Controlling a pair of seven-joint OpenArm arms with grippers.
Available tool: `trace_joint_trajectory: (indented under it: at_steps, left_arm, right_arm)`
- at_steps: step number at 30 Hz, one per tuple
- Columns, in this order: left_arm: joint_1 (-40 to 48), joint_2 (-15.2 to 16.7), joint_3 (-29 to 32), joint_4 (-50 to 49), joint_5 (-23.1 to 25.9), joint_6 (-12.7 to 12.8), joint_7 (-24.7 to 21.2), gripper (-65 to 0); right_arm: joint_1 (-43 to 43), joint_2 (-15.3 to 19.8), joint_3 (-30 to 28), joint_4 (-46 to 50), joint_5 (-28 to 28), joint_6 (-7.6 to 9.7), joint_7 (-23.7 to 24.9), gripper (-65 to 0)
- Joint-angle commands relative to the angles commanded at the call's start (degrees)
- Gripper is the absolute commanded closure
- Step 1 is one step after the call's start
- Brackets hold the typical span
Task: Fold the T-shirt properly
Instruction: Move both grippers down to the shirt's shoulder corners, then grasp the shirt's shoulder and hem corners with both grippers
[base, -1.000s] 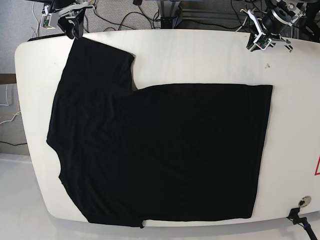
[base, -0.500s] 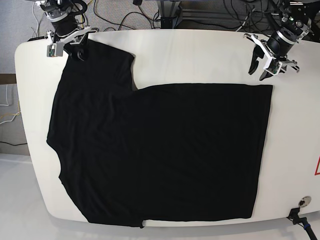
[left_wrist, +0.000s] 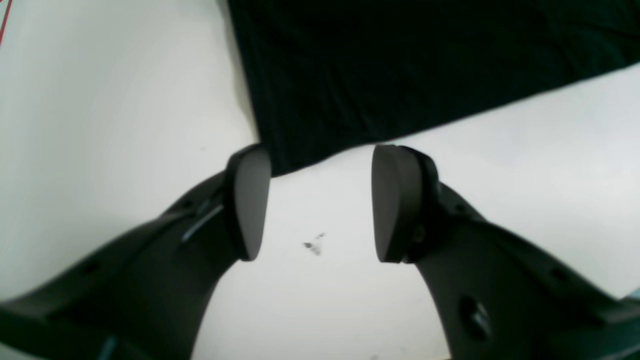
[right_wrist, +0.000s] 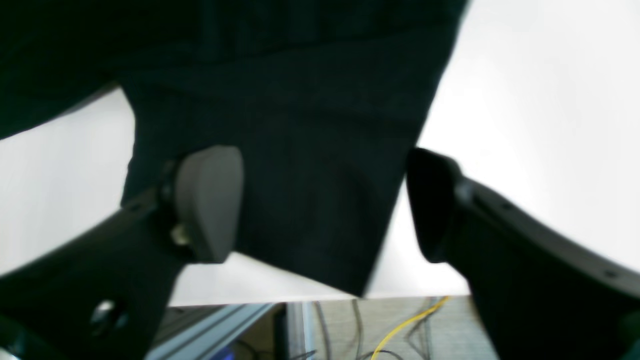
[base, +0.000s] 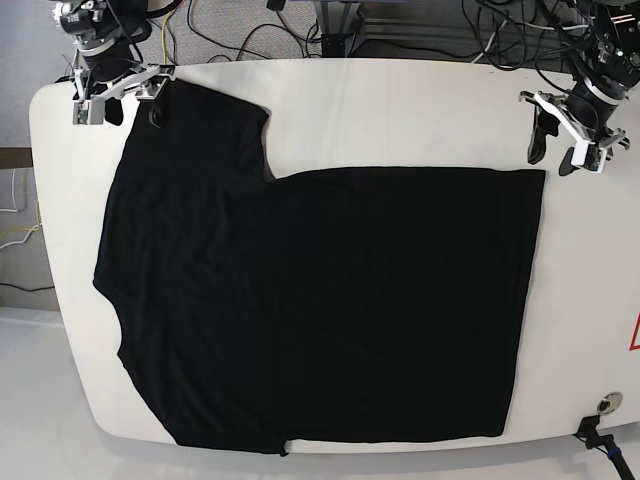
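Observation:
The T-shirt (base: 320, 300) lies flat on the white table (base: 400, 110), plain black side up, sleeve at the far left and hem at the right. My left gripper (base: 552, 152) hangs open just behind the hem's far right corner. In the left wrist view that gripper (left_wrist: 320, 165) has the T-shirt (left_wrist: 400, 60) corner right at its fingertips, with nothing between the pads. My right gripper (base: 130, 108) is open over the far sleeve. In the right wrist view the gripper (right_wrist: 320, 200) straddles the sleeve of the T-shirt (right_wrist: 300, 150), not closed on it.
Cables (base: 250, 30) and frame parts run behind the table. The table's far edge and floor cables (right_wrist: 400, 325) show below the sleeve. A small dark smudge (left_wrist: 312, 246) marks the table. A round metal fitting (base: 607, 405) sits at the front right, near a red mark (base: 635, 335).
Both arms came down from behind the table. The left gripper moved right and forward to the hem corner. The right gripper moved left and down over the sleeve.

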Motion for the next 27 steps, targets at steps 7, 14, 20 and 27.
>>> trace_joint_trajectory:
  at_steps: [7, 14, 20, 27]
  left_arm:
    - [-4.1, 0.4, -4.3, -1.9, -1.2, -4.2, 6.7, -30.9]
    - [-4.3, 0.4, -5.0, -2.6, -1.2, -4.7, 7.2, -30.9]
    - [-4.3, 0.4, -4.7, -2.7, -1.2, -4.7, 7.2, -30.7]
    - [-4.3, 0.4, -4.7, -2.7, -1.2, -4.7, 7.2, -30.6]
  right_arm:
    - [7.6, -2.0, 12.4, -0.8, -0.1, 5.05, -17.5, -51.0]
    - [7.7, -3.7, 13.5, -0.9, -0.4, 5.05, -22.9, -51.0]
    - [7.6, -5.4, 11.8, -3.0, -0.5, 5.05, -23.0, -51.0]
    - [8.1, -5.4, 11.3, -7.4, -0.5, 5.05, -23.0, -51.0]
